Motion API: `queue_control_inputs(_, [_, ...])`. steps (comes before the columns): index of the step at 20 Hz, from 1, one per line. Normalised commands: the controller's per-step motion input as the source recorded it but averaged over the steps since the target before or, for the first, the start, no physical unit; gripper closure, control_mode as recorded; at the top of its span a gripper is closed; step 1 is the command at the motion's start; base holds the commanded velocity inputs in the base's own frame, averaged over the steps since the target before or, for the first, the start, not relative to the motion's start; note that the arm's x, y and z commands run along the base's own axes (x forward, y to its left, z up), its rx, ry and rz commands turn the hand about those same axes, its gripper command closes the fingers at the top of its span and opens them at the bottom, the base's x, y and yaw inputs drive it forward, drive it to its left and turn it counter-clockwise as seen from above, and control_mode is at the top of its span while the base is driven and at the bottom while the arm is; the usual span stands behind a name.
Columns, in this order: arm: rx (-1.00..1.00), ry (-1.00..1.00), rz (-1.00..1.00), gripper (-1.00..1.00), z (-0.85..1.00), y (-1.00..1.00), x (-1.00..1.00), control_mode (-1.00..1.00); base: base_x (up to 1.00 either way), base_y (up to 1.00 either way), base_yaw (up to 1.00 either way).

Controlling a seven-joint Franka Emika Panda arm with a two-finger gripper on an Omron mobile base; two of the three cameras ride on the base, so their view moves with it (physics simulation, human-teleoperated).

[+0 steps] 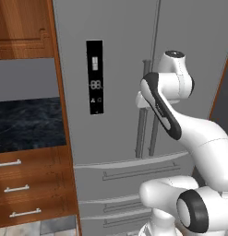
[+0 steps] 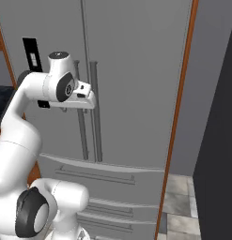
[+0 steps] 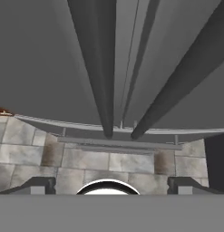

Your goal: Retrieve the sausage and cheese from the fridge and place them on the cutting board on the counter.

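The grey fridge stands with both doors shut, so the sausage and cheese are hidden. My gripper is open, its dark fingertips set wide apart. It sits close in front of the two long vertical handles at the door seam, touching neither. In the right base view the hand is level with the left handle at mid height. A strip of black marble-look counter lies left of the fridge. The cutting board is out of view.
Reddish-brown drawers sit under the counter and a wood cabinet hangs above it. A wooden side panel borders the fridge on the right, beside a dark wall. Lower fridge drawers and the tiled floor are below.
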Motion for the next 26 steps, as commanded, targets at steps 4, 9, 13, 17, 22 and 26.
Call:
queue_control_inputs(4, [0.00,0.00,0.00,-1.00,0.00,0.00,0.00,1.00,-0.59,-0.01,0.00])
queue_control_inputs(9, [0.00,0.00,0.00,-1.00,0.00,0.00,0.00,1.00,-0.48,0.00,0.00])
queue_control_inputs(13, [0.00,0.00,0.00,-1.00,0.00,0.00,0.00,1.00,-0.39,0.00,0.00])
queue_control_inputs(17, [0.00,0.00,0.00,-1.00,0.00,0.00,0.00,1.00,-0.01,0.00,0.00])
queue_control_inputs(22, [0.00,0.00,0.00,-1.00,0.00,0.00,0.00,1.00,0.00,0.00,0.00])
queue_control_inputs(26, [0.00,0.00,0.00,-1.00,0.00,0.00,0.00,1.00,0.00,0.00,0.00])
